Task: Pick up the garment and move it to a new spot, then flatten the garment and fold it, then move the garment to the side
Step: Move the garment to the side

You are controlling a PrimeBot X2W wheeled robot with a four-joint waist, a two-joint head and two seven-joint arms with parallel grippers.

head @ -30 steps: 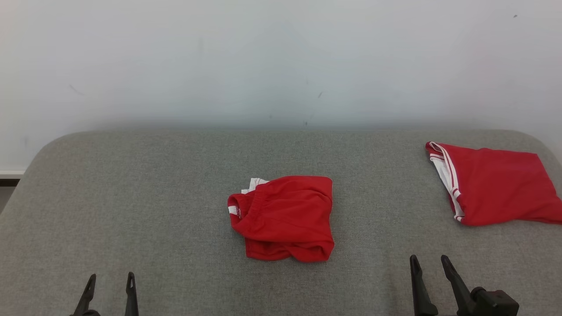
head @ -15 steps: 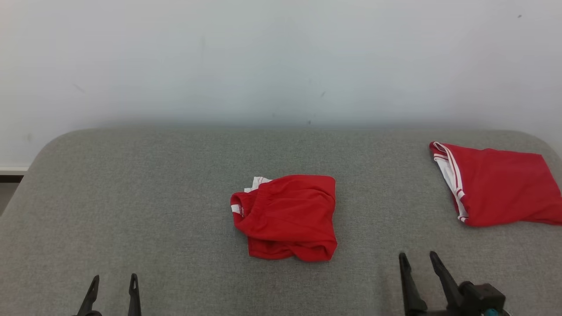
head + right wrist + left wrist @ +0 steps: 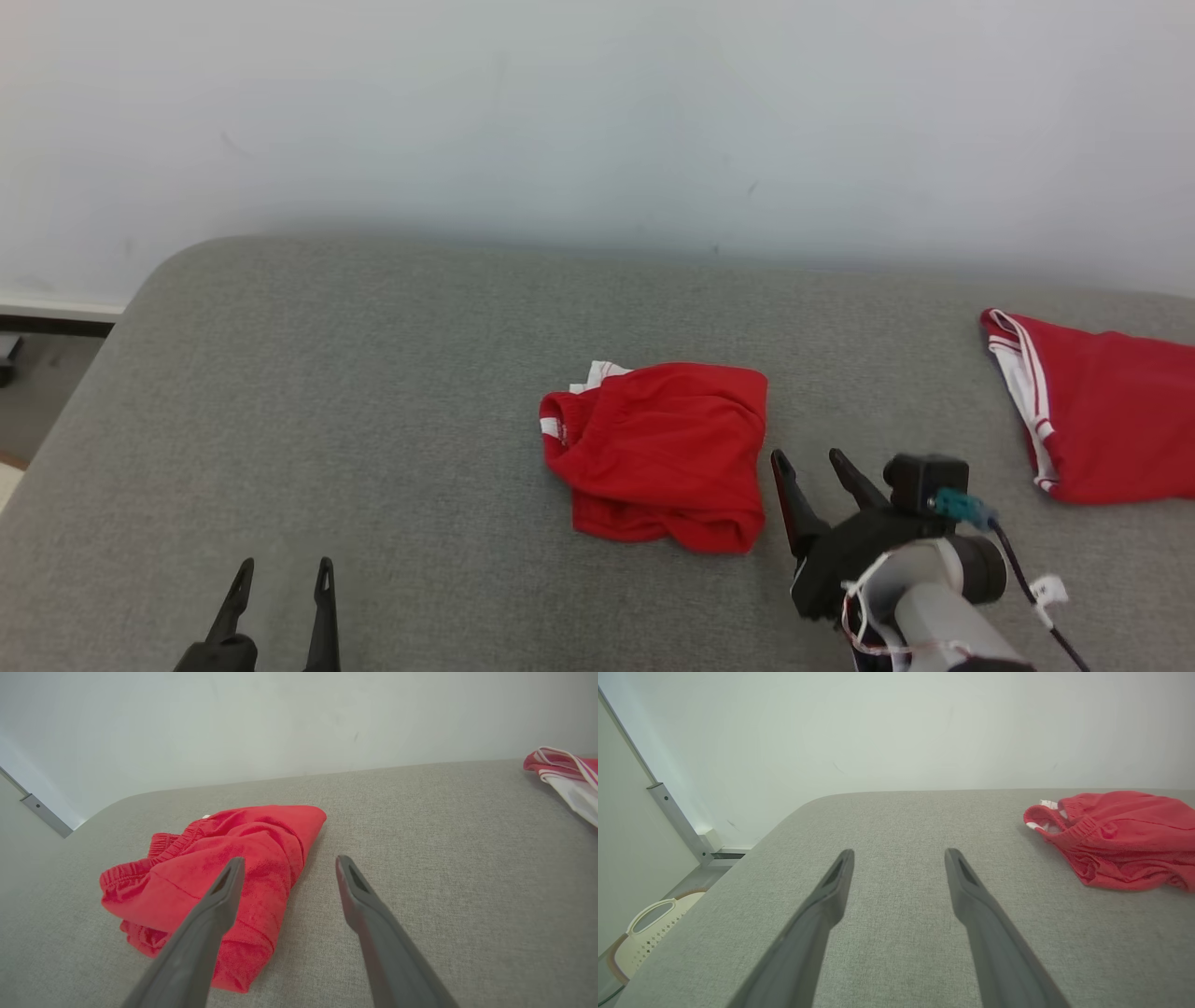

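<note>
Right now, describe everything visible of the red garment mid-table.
The red garment looks like soft knit shorts with a gathered elastic waistband and white trim at its left end. It lies crumpled and loosely folded over itself, wrinkled along the near edge, resting on the grey fabric surface. The open right pincer sits just off its right edge, no contact visible.

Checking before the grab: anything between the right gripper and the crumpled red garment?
Nothing visible. The open right gripper sits right of the crumpled garment, bare grey surface between them; the other red garment lies farther right.
</note>
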